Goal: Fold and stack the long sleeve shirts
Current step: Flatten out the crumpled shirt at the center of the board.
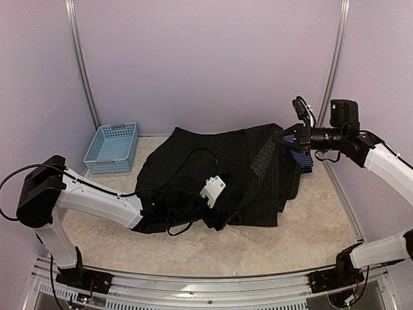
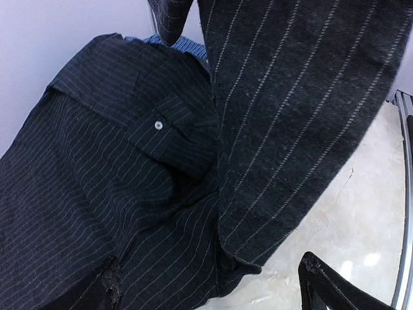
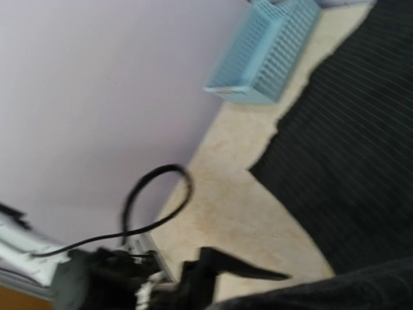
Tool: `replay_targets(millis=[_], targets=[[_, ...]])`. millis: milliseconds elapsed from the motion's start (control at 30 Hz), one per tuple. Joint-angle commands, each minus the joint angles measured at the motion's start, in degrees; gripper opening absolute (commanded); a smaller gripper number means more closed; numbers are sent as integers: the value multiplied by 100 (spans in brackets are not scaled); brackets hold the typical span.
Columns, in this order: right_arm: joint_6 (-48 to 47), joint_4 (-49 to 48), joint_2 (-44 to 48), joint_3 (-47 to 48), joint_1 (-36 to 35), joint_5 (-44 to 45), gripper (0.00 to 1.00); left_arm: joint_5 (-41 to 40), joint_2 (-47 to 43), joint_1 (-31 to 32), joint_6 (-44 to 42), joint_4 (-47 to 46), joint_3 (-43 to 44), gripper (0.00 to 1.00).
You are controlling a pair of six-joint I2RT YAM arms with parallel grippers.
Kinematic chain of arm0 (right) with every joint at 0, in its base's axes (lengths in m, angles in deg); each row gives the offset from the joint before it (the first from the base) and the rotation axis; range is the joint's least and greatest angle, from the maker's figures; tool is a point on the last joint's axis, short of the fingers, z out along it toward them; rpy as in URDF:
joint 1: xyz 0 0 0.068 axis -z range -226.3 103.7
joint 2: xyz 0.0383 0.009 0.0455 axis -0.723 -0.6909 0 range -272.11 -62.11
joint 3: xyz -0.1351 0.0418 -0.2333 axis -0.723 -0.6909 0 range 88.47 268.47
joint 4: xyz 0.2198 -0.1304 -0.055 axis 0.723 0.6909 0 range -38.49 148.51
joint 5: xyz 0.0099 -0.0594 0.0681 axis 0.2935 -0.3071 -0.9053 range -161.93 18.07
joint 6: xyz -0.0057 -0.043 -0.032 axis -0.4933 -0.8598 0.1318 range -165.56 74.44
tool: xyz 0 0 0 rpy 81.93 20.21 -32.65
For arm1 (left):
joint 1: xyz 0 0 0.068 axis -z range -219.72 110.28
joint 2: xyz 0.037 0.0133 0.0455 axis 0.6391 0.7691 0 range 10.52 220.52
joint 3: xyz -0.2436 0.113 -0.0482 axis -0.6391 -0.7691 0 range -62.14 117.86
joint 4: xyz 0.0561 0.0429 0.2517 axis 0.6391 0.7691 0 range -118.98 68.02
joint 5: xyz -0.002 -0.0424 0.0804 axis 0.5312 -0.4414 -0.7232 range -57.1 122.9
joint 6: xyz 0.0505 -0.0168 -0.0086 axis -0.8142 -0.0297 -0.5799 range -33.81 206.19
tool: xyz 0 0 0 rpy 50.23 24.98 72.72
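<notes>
Top external view: right tool [image 1: 287,137], clamped on a sleeve [image 1: 261,165], holds it raised at rear right, slanting down to the black pinstriped shirt [image 1: 193,161] lying left-to-right across the surface [image 1: 310,226]. Left wrist view alone shows a pale button [image 2: 157,124] and the left tool [image 2: 213,294] gaping, empty, its arm stretched low over the cloth.

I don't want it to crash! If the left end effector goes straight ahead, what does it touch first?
Probably the black striped shirt, right ahead of the left end effector; how near is unclear.

Lab booth — plain lilac walls [image 1: 206,64], metal base rail [image 1: 193,281].
</notes>
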Motion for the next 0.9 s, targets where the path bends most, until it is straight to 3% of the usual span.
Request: replay_targets(millis=[0, 367, 567, 733, 867], targets=[[-537, -311, -790, -1, -80, 455, 0, -456, -219, -136, 463, 147, -347, 89], [-1399, -44, -2772, 861, -48, 1792, 2, -375, -415, -1306, 1373, 786, -589, 89], [-1800, 378, -2702, 693, -54, 2495, 50, -280, -75, -1786, 1570, 1149, -248, 90], [-2003, 994, -1829, 260, -61, 3475, 75, -80, 188, -2149, 1809, 1438, -89, 90], [-1814, 1168, -1058, -451, -232, 3766, 81, 170, 190, -2417, 2102, 1591, -201, 88]])
